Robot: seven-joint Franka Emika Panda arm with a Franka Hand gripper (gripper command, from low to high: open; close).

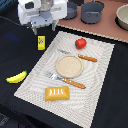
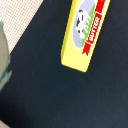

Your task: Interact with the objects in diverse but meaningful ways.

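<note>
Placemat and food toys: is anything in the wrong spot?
Yes. The banana and the butter box lie off the placemat, on the dark cloth. The tomato and bread sit on it.

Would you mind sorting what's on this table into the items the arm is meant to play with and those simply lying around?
For the job:
- butter box
- banana
- tomato
- bread block

Just lying about:
- plate
- fork
- knife
- grey pots
- placemat
</note>
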